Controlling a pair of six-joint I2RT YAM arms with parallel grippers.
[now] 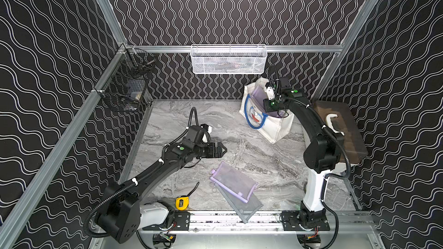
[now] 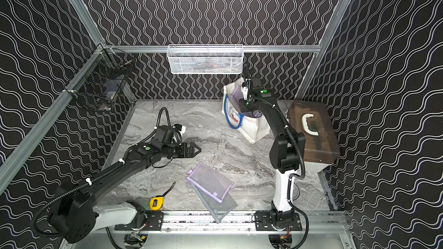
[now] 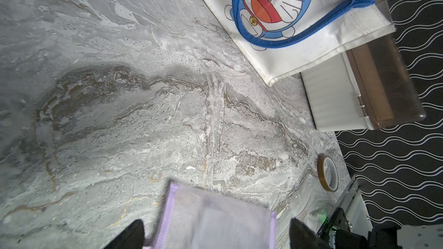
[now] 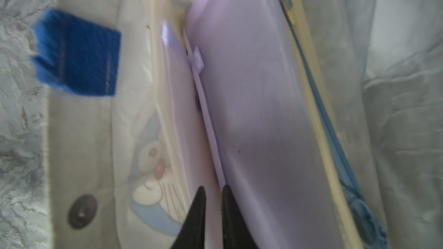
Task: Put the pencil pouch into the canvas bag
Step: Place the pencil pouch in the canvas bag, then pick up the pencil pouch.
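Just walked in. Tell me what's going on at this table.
The right gripper is down inside the canvas bag, its jaws slightly apart and empty, beside a purple pencil pouch that stands on edge in the bag. The left gripper hangs open above the table, holding nothing, over the end of a second purple pouch that lies across a grey pouch near the front. So one pouch is in the bag and already let go.
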